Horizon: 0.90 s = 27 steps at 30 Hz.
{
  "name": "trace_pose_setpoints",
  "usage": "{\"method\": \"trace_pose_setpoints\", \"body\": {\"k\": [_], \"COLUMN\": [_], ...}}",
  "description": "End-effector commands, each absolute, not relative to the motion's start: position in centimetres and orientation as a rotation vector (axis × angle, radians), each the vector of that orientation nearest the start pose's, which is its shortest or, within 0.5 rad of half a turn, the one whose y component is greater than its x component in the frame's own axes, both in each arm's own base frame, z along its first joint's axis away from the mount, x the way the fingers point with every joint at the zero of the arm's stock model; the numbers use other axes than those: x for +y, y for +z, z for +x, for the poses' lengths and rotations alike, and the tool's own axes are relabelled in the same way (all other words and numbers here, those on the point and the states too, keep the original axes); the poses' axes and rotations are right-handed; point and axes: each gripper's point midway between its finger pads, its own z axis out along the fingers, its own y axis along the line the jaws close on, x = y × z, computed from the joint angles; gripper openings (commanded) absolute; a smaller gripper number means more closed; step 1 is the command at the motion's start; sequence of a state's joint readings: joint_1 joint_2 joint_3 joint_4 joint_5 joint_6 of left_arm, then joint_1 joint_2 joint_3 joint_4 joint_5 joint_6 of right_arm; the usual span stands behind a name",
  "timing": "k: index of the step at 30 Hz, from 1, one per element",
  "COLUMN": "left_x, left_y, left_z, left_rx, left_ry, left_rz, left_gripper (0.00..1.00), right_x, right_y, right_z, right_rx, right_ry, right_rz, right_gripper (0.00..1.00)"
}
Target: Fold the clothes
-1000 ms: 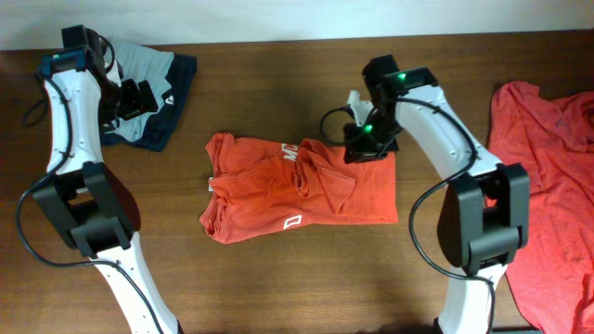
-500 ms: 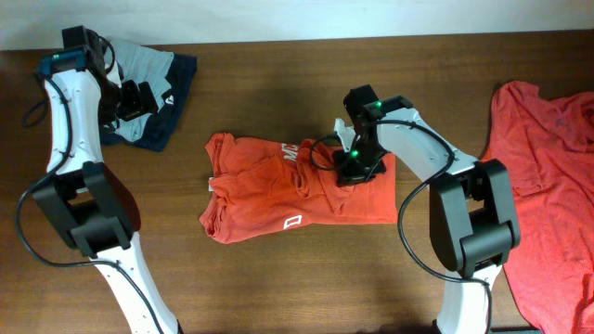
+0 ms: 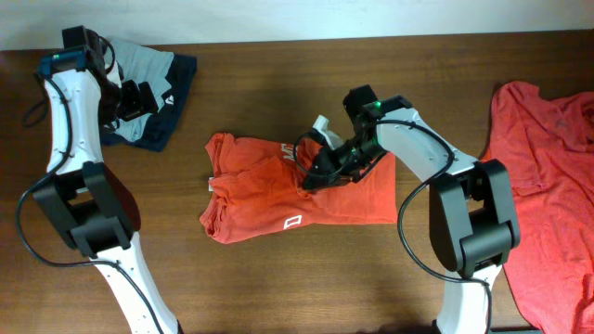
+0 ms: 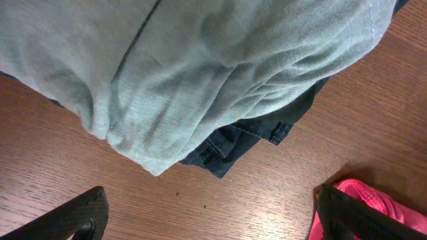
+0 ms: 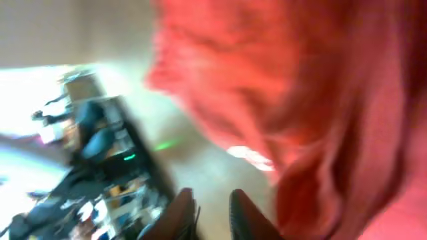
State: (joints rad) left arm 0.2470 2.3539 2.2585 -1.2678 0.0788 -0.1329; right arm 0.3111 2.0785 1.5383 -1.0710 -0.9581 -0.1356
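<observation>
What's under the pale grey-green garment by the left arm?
Beneath the pale garment, a dark navy garment pokes out on the table; most of it is covered.

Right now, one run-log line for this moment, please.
left gripper: open over grey-navy pile | right gripper: at centre T-shirt, grip unclear | second T-shirt: unfolded at right

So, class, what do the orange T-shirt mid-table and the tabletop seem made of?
T-shirt: soft matte knit, probably cotton; it creases and folds limply. Tabletop: dark brown wood or wood-look laminate; grain streaks, slight sheen.
</observation>
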Motion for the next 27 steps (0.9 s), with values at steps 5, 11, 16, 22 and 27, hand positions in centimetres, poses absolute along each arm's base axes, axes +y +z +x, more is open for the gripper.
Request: {"method": "trace_pose_setpoints", "body": {"k": [5, 11, 16, 22, 27], "left_x": [10.7, 10.7, 10.7, 10.6, 7.9], "left_y": [10.7, 10.7, 10.7, 10.7, 10.9], "left_z": [49.8, 49.8, 49.8, 49.8, 50.3], "left_rx": [2.853, 2.853, 2.852, 2.854, 2.852], "left_ry": [-0.113, -0.113, -0.113, -0.114, -0.276], "left_rz": [-0.539, -0.539, -0.539, -0.536, -0.490], "left_gripper": [0.99, 0.99, 0.99, 0.99, 0.99], "right_x": [27.2, 22.5, 17.4, 10.6, 7.9], "right_y": [15.2, 12.4, 12.0, 9.6, 8.8], "right_z": [32.1, 34.3, 36.9, 38.7, 38.6], "right_rx": [2.525, 2.758, 2.818, 2.951, 3.013], "right_ry": [1.724, 1.365, 1.204, 0.880, 0.740], "right_rz": [-0.771, -0.671, -0.510, -0.320, -0.266], "right_gripper": [0.31, 0.34, 0.40, 0.48, 0.57]}}
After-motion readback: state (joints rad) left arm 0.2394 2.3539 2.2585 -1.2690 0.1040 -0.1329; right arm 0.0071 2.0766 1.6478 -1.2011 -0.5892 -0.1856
